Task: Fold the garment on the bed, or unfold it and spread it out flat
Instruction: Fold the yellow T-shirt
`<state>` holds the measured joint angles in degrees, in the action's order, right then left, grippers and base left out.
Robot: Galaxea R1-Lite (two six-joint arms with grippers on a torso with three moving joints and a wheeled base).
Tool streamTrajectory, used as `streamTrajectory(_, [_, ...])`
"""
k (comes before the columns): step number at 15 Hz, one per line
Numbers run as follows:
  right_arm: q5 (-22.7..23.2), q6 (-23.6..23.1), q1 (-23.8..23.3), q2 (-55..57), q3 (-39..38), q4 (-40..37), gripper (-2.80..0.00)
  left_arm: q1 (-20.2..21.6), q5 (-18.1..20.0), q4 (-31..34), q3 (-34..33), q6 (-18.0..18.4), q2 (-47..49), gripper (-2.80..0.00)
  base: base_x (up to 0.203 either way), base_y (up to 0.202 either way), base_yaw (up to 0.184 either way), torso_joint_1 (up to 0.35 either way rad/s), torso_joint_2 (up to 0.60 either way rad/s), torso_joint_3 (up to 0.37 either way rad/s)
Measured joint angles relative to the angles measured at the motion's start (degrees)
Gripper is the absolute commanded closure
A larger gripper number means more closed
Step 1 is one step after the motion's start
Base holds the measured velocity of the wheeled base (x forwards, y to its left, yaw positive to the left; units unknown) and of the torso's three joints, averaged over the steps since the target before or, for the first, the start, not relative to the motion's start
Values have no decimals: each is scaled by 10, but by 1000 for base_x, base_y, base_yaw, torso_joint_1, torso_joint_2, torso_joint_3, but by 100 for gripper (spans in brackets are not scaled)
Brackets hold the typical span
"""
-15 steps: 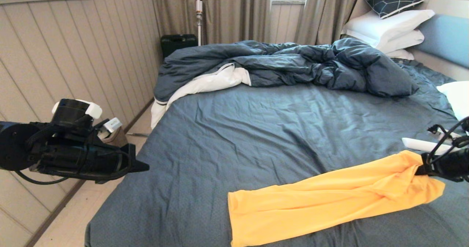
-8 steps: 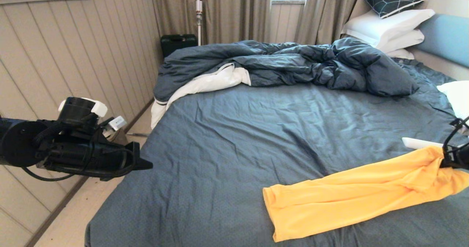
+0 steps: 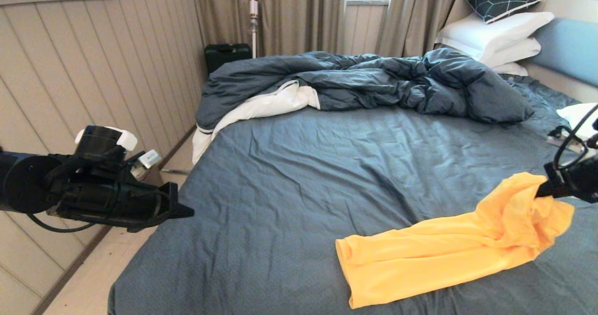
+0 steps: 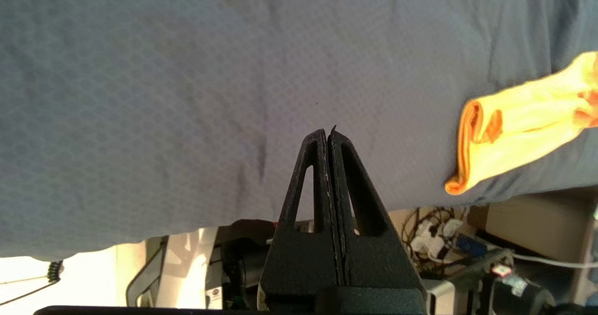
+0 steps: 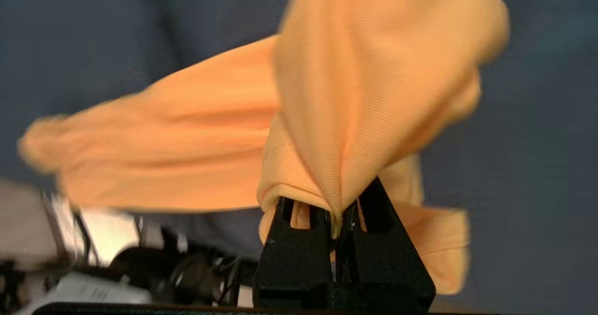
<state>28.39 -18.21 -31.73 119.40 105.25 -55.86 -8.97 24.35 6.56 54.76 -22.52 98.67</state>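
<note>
My left claw [image 3: 187, 211] at lower left of the head view, fingers pressed together, empty, over the bed [image 3: 289, 165] edge. Shirt [image 3: 448, 245] lies lower right on the sheet as a long rumpled strip. My right claw [image 3: 542, 191] at far right pinches its end, lifted off the sheet.

Yellow garment [image 3: 439, 254] on bed [image 3: 303, 175], far end lifted by right end effector [image 3: 542, 191], left end effector [image 3: 187, 211] off bed's edge
</note>
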Motion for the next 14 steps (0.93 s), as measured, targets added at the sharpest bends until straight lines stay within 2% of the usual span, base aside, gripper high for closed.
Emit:
streamTrajectory(3, [4,10,110,-53,-37,-21,0,-1,2,0,-4,-2,-5,0,0,0,0,0,0,0])
streamTrajectory(6, [2,40,233,-89,-73,-22,0,-1,14,-1,-10,-2,-10,0,0,0,0,0,0,0])
streamTrajectory(8, [-5,60,300,-95,-84,-22,0,-1,22,-2,-17,-2,-14,0,0,0,0,0,0,0])
streamTrajectory(11, [-34,72,367,-90,-93,-21,0,-1,28,-3,-21,-1,-16,0,0,0,0,0,0,0])
streamTrajectory(14, [-51,80,416,-72,-98,-21,0,-1,40,-4,-26,-1,-19,0,0,0,0,0,0,0])
